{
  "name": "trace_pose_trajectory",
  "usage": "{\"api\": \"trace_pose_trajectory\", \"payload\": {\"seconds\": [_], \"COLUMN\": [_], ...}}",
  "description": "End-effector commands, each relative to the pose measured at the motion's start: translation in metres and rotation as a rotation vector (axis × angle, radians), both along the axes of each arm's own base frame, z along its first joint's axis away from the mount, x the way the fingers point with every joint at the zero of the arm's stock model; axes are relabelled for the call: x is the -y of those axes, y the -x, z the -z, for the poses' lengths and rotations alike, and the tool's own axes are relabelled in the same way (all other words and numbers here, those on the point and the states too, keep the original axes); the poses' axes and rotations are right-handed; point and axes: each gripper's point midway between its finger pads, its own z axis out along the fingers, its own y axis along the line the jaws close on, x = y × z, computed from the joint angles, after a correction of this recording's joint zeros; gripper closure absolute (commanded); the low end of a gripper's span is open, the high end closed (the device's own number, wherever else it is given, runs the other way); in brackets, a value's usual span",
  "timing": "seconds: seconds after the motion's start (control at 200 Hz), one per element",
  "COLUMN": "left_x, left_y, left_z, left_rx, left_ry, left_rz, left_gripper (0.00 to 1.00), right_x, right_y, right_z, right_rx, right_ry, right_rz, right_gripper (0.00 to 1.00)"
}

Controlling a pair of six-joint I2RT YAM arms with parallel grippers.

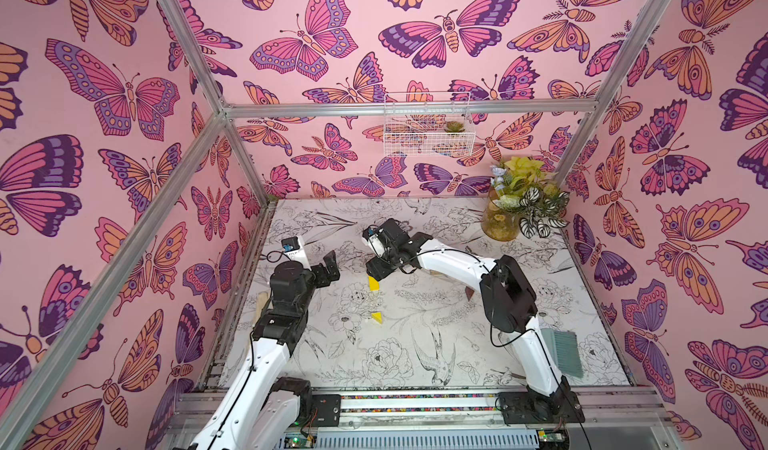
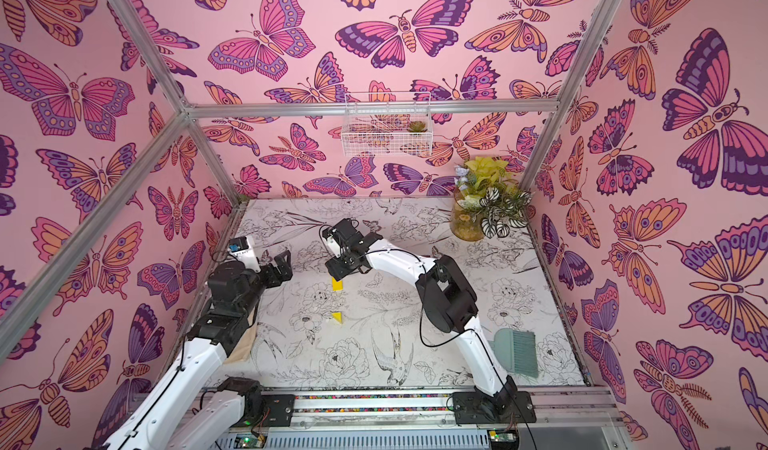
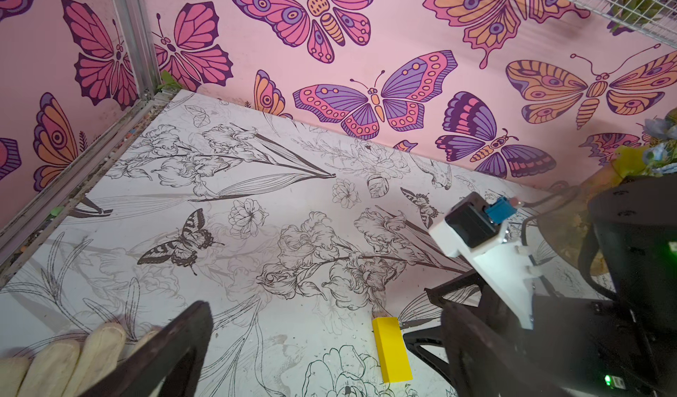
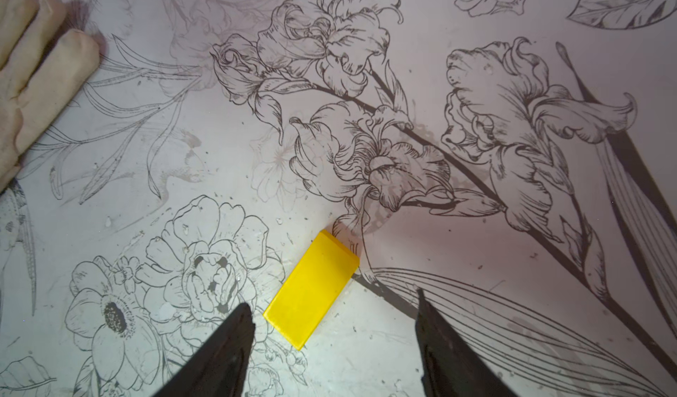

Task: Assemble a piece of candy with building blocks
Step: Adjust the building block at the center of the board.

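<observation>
Yellow block, rectangular, lies flat on the flower-printed surface, a little toward the far wall from the middle. In both top views its near end shows, while the far end is covered by the right hand above it. In the right wrist view that hand has its two dark fingers spread wide, one on each side of the block's nearer end. Neither tip can be seen touching the block, and the hand grips nothing.

A yellow triangle lies on the surface closer to the arm bases, well apart from the block and not joined to it. A small dark brown piece shows beside the right arm's elbow, too hidden to tell its shape.

The left hand is off to the left of the block, its fingers as far apart as they go and empty. In the left wrist view the block is seen beyond them, with the right hand's camera housing over it.

A pale beige glove lies flat on the surface at the left side, near the left arm. A teal dustpan and brush lie at the near right. An amber vase of leaves stands in the far right corner.
</observation>
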Motion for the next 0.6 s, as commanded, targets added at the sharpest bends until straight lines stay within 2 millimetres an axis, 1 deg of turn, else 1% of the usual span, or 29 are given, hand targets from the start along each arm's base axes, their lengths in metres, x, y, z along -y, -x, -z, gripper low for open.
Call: {"api": "trace_pose_trajectory", "payload": {"seconds": [0.0,0.09,0.2,0.26,0.355,0.471,0.596], "left_x": [-0.002,-0.003,-0.003,-0.003,-0.003,-0.003,-0.003], "left_y": [0.003,0.004,0.004,0.004,0.005,0.005,0.004], "left_z": [0.007,0.008,0.009,0.009,0.01,0.01,0.011], "left_rx": [-0.01,-0.011,-0.013,-0.016,-0.018,-0.021,-0.026], "left_ry": [-0.014,-0.016,-0.017,-0.019,-0.019,-0.022,-0.018], "left_rz": [-0.007,-0.009,-0.011,-0.009,-0.009,-0.01,-0.013], "left_gripper": [0.0,0.0,0.0,0.0,0.0,0.0,0.0], "right_x": [-0.005,-0.006,-0.014,-0.013,-0.006,0.001,0.017], "right_y": [0.013,0.013,0.016,0.015,0.011,0.015,0.019], "right_z": [0.02,0.029,0.035,0.04,0.047,0.051,0.058], "right_rx": [-0.014,-0.007,-0.031,-0.027,-0.015,-0.024,-0.019], "right_ry": [0.104,0.146,0.134,0.151,0.187,0.217,0.27], "right_rz": [-0.03,-0.024,-0.022,-0.006,0.021,0.026,0.048], "right_gripper": [0.29,0.29,0.29,0.29,0.3,0.31,0.33]}}
